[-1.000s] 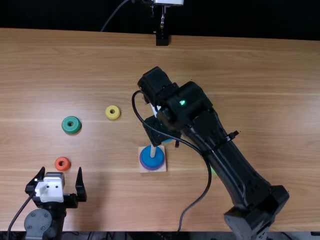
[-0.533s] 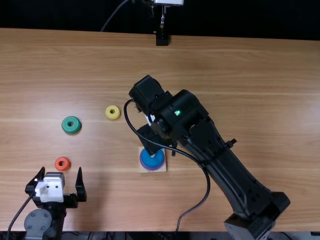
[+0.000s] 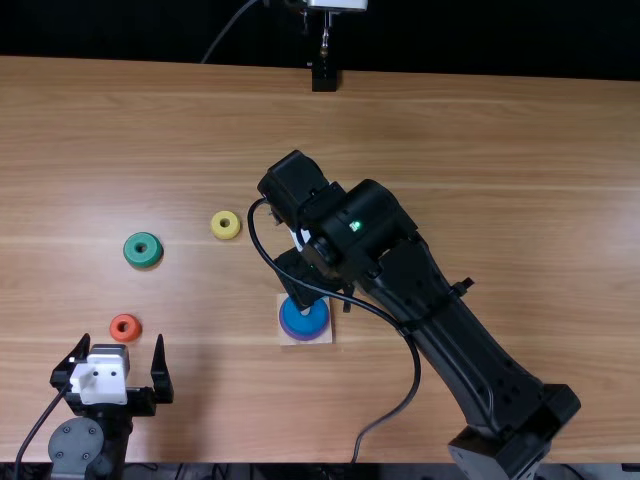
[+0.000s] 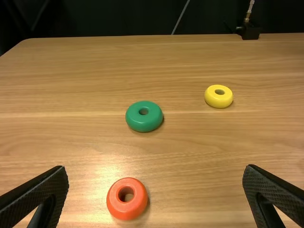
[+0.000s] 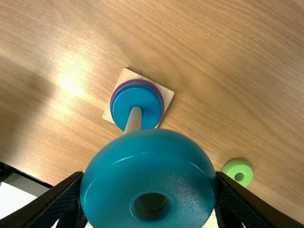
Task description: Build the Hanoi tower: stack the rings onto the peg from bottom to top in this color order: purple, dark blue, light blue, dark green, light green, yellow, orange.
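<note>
1. A light brown wooden table (image 3: pixel 480 130) is stretching beneath two black robot arms, its grain running across the top view and a patch of light gleaming on it in each wrist view
2. Beyond the table's far edge the room is falling into black, with one black block (image 3: pixel 324 77) standing at that edge below a metal fitting (image 3: pixel 325 40), and a thin pale cable (image 3: pixel 228 30) curving down nearby
3. Seven rings are figuring in the scene: two are sitting on the peg, one is riding in a gripper and four are lying on the table
4. One peg (image 5: pixel 134 118) is rising from one square wooden base (image 5: pixel 122 80), wearing the purple ring (image 5: pixel 155 87) at the bottom and the dark blue ring (image 5: pixel 124 99) on top of it
5. The right gripper (image 3: pixel 303 278) is reaching over the base, its two fingers clamping the sides of the light blue ring (image 5: pixel 142 173), which is covering part of the peg in the right wrist view
6. The left gripper (image 3: pixel 122 340) is resting empty with two fingers spread wide, the orange ring (image 3: pixel 115 328) lying near their tips
7. The dark green ring (image 3: pixel 130 250) and the yellow ring (image 3: pixel 216 227) are lying flat, well apart, while the light green ring (image 5: pixel 232 167) is lying near the base
</note>
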